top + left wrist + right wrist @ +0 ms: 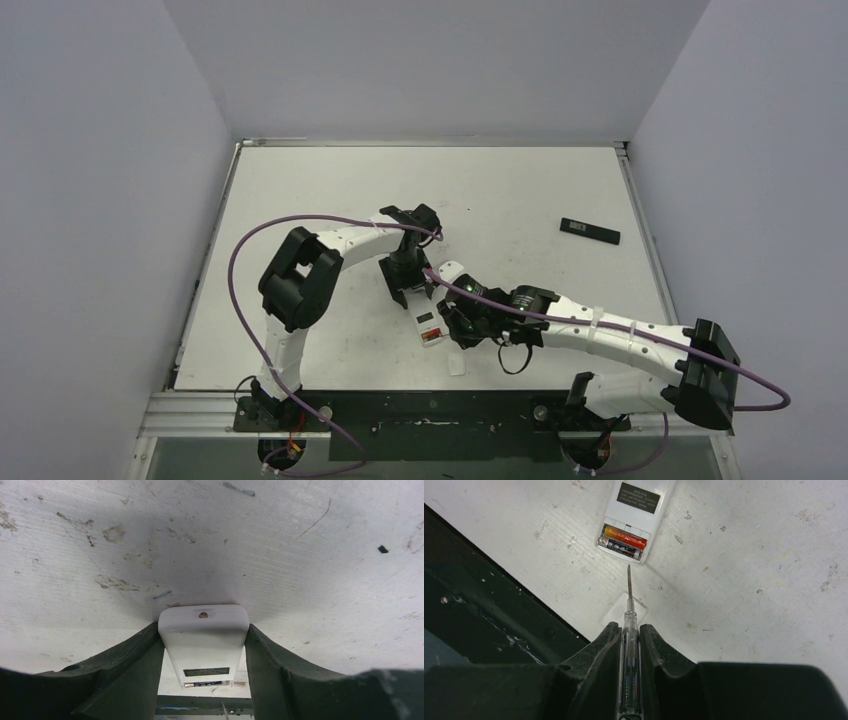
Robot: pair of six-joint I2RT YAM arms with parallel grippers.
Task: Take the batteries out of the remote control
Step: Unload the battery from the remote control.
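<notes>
Red, dark batteries (623,541) clear only from right wrist camera.

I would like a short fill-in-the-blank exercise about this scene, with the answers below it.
The right hand is shut on a ___.
The left hand grips a white ___ by its sides.
___ batteries lie inside it.
The second remote, lying apart, is ___.
Missing words: screwdriver; remote control; two; black.
</notes>
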